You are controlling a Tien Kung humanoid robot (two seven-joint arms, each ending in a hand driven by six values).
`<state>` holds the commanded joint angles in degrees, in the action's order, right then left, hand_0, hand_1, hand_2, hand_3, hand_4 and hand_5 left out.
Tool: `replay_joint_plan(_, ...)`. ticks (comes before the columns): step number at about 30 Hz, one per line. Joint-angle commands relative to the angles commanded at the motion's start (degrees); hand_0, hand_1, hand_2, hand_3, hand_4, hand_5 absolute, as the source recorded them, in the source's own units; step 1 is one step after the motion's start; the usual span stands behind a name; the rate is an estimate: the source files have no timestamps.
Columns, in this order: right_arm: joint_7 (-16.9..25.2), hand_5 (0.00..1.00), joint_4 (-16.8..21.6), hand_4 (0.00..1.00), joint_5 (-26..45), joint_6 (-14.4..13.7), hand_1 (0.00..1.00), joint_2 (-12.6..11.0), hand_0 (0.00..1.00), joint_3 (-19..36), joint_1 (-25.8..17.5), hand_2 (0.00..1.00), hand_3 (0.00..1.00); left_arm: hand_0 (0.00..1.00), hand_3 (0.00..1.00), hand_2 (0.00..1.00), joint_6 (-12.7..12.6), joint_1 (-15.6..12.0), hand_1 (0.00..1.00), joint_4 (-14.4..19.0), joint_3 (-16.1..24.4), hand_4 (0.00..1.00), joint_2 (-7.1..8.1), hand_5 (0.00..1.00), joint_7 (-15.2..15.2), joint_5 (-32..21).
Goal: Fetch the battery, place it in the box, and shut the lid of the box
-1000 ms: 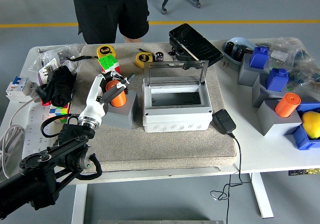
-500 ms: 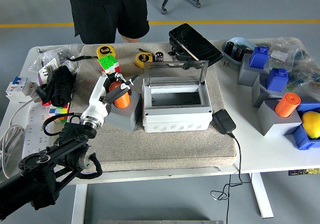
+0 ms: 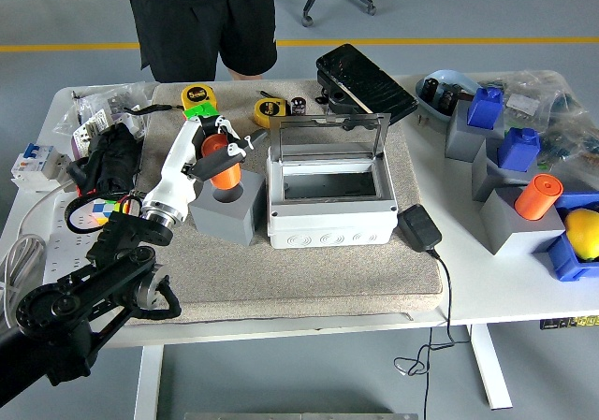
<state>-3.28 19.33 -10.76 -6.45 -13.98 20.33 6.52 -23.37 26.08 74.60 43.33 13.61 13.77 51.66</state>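
An orange cylindrical battery (image 3: 225,166) is held in my left hand (image 3: 219,152), whose dark grey fingers are shut on it. It hangs just above the hole of a grey holder block (image 3: 225,211) on the beige mat, its lower end at the block's top. To the right stands the white box (image 3: 332,224) with its clear lid (image 3: 329,137) raised upright at the back; the inside looks empty. A second orange battery (image 3: 538,195) sits in a grey block at the far right. My right hand is out of view.
A person in black (image 3: 201,18) stands at the far side, hands not visible. Two yellow tape measures (image 3: 269,111), a black case (image 3: 365,83) and a black adapter (image 3: 420,228) surround the box. Blue and grey blocks (image 3: 487,125) crowd the right, a black bundle (image 3: 108,163) the left.
My left hand has risen and shifted slightly back and left, lifting the orange battery up out of the grey holder block. The box and lid have not moved.
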Motion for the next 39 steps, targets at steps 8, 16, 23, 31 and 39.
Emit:
replay_joint_plan(8,-0.04,0.481,-0.01,0.952,0.2,0.0,0.642,-0.08,0.574,-0.41,0.16,0.668,0.587,0.019,0.134,0.146,-1.12,4.82,0.072,7.86,-6.19,0.998,-0.1,0.312,-11.7,16.08)
replay_joint_plan(16,-0.05,0.479,0.06,0.951,0.43,-0.15,0.643,-0.27,0.574,-1.16,0.46,0.668,0.587,0.017,0.133,0.147,-2.73,14.73,0.069,3.34,-18.11,0.998,-4.24,0.318,-21.47,24.22)
replay_joint_plan(23,-0.12,0.479,-0.03,0.951,0.89,-0.06,0.642,-0.51,0.574,-2.09,0.26,0.668,0.587,0.017,0.134,0.146,-4.41,20.87,0.068,-3.85,-24.12,0.998,-8.96,0.316,-29.4,26.72)
replay_joint_plan(31,-0.05,0.479,0.03,0.95,0.85,-0.14,0.642,-0.59,0.574,-1.75,0.24,0.668,0.587,0.018,0.127,0.143,-4.45,24.47,0.065,-9.87,-26.83,0.998,-12.61,0.376,-35.65,28.44)
replay_joint_plan(39,-0.01,0.478,0.11,0.95,0.78,-0.18,0.643,-0.58,0.575,-1.6,0.26,0.668,0.587,0.031,0.165,0.162,-4.56,25.12,0.064,-11.5,-27.32,0.998,-13.61,0.394,-36.28,28.78)
